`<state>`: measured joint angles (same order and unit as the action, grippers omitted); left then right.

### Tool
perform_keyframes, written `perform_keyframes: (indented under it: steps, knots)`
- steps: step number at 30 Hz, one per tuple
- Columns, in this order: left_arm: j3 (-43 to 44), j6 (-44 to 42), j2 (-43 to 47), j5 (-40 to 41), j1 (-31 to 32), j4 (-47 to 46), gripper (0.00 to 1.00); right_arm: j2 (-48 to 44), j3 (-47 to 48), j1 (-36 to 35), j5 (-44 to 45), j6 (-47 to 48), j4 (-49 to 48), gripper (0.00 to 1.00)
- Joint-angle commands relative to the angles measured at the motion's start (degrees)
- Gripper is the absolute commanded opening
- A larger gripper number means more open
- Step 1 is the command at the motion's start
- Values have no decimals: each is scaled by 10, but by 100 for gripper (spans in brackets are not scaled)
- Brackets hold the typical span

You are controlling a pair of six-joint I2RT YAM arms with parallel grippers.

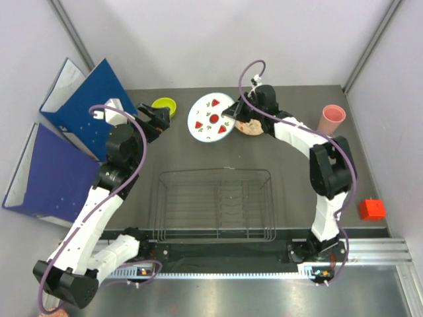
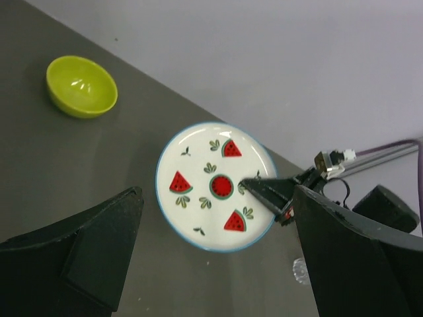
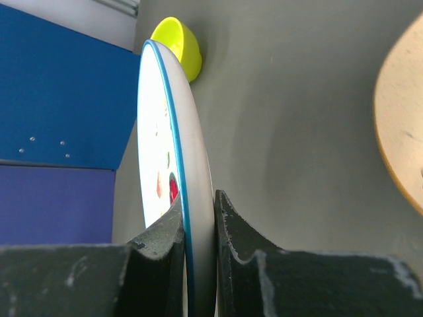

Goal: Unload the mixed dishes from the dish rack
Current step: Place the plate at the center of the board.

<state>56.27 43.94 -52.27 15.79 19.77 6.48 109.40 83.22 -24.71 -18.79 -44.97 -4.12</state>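
Top external: right pincer clamped on the rim of the white watermelon plate. Plate tilted, face toward the camera, near the far edge of the worktop, about mid-width. Cannot tell whether its low edge touches the worktop. Just left of it the lime-green bowl, upright, near the far edge toward the far-left corner. Just right of it the orange-tan plate, lying flat, mostly hidden under the right arm. Near the far-right corner the salmon-pink cup, upright, mouth up, apart from both plates. At the middle of the near edge the dish rack, between the two arm bases, well apart from every dish seen. Beside the bowl the left pincer, hovering, spread wide, holding nothing. At the right edge the orange-red block. Along the left edge and far-left corner the blue binders, standing open.

Left wrist: wide gap between own fingers, white plate and bowl both beyond them. Right pincer's tips pinching the plate's right rim.

Right wrist: plate seen edge-on, rim squeezed between both fingers, narrow gap filled by the plate. Bowl behind it, orange-tan plate at right.
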Motion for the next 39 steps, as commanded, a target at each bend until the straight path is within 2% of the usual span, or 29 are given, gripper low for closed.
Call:
perform_keyframes:
  steps: [1, 9, 16, 25, 31, 33, 35, 36, 39]
  knots:
    - [-16, -9, 10, -5, -1, 13, 99, 41, 98, -17, -52, -10, -66, 0]
    - [-38, -10, 5, -15, 0, 15, 99, 127, 127, -23, -54, -8, -56, 0]
    - [-46, -10, -10, -30, 0, 13, 99, 193, 208, -30, -58, 9, 14, 0]
    - [-54, -11, -17, -40, 0, 13, 99, 245, 261, -34, -55, 22, 75, 0]
    - [-56, -11, -23, -50, -1, 13, 99, 238, 238, -37, -55, 25, 70, 18]
    - [-56, -8, -27, -53, 0, 12, 99, 232, 228, -38, -50, 29, 74, 18]
    - [-58, -4, -27, -57, 0, 11, 99, 223, 217, -38, -47, 33, 71, 15]
    - [-59, -4, -28, -58, 0, 11, 99, 219, 207, -39, -44, 33, 71, 0]
    - [-63, 2, -27, -63, 0, 9, 99, 212, 194, -44, -44, 36, 69, 0]
